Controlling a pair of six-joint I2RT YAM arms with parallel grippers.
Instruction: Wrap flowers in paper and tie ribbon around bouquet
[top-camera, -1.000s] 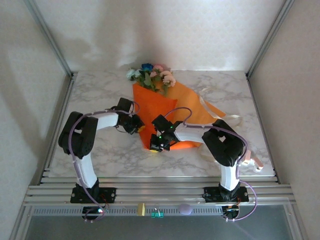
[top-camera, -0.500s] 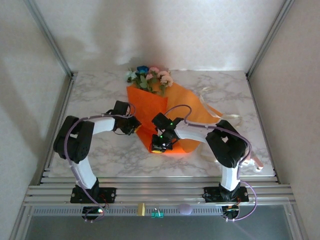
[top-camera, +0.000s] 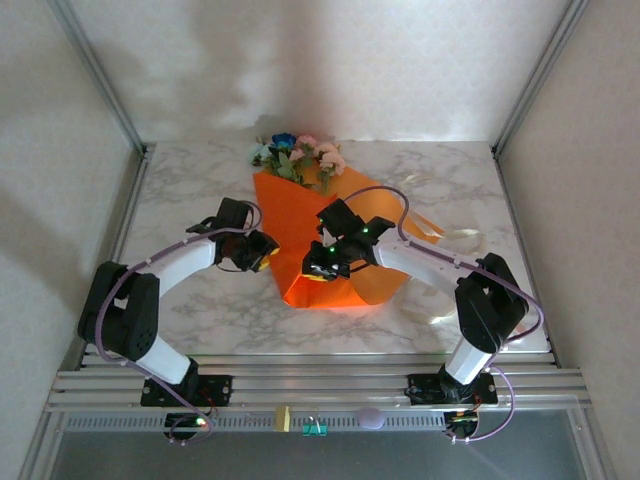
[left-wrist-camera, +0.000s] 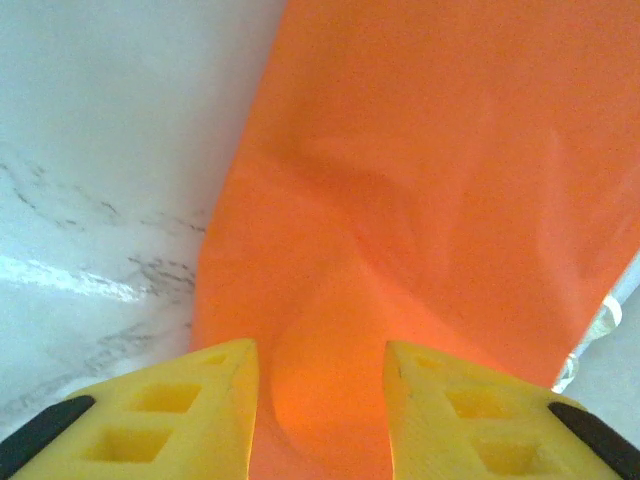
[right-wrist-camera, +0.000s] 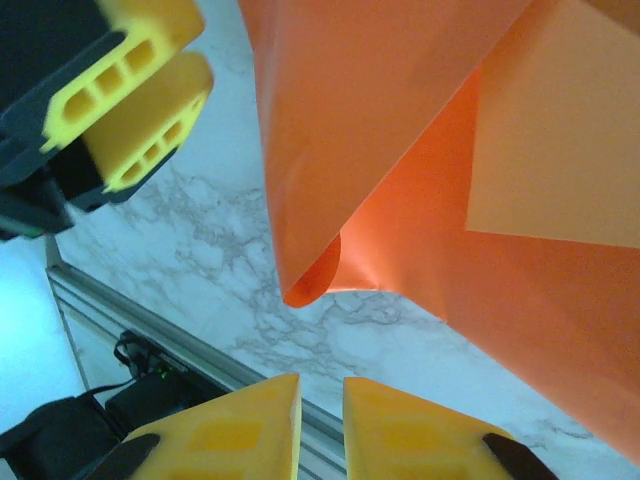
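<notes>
A white marble table (top-camera: 180, 190) sits within pale walls (top-camera: 350, 60).

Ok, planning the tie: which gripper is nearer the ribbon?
Right. The right gripper is over the paper, with the ribbon beyond its right edge; the left gripper sits at the paper's left edge, farther away.

Counted 1 bunch of flowers (top-camera: 298, 158), 1 paper (top-camera: 300, 215) sheet, 1 ribbon (top-camera: 458, 233). Pincers were 2: left pincer (left-wrist-camera: 318, 352), right pincer (right-wrist-camera: 322, 388). Desk (top-camera: 180, 200) was 1.

Orange paper (top-camera: 300, 215), grey-veined white table (top-camera: 185, 190)
</notes>
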